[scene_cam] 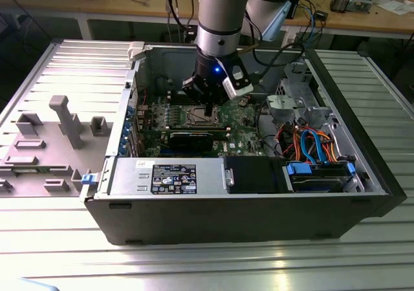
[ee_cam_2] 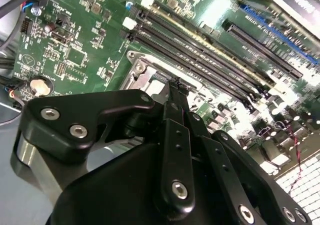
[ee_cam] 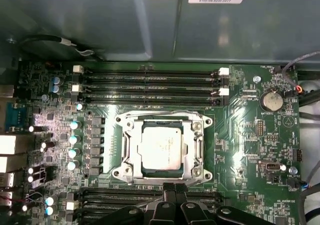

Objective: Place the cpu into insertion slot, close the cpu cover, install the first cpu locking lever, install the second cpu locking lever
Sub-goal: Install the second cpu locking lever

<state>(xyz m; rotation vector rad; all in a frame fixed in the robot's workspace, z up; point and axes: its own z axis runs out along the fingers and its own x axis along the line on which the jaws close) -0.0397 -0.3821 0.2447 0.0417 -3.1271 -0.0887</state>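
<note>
The cpu [ee_cam: 160, 147], a dull silver square, lies flat in the insertion slot [ee_cam: 187, 152], whose contact field is hidden under it. The silvery cpu cover [ee_cam: 131, 145] lies down around the chip, which shows through its window. My gripper [ee_cam: 175, 189] stands at the socket's edge with its black fingers pressed together, shut, and I see nothing held between them. A thin wire lever [ee_cam: 150, 201] runs along that same edge toward the fingertips. In the second wrist view the gripper [ee_cam_2: 173, 85] touches down by the socket's corner [ee_cam_2: 142, 67]. In the exterior view the gripper [scene_cam: 208, 112] hangs over the socket [scene_cam: 196, 116].
Black memory slots [ee_cam: 150, 80] flank the socket on two sides. A coin battery [ee_cam: 272, 101] sits on the board. A long graphics card [scene_cam: 194, 138], the power supply [scene_cam: 168, 174], coloured cables [scene_cam: 310, 142] and the case walls [scene_cam: 139, 64] close in the space.
</note>
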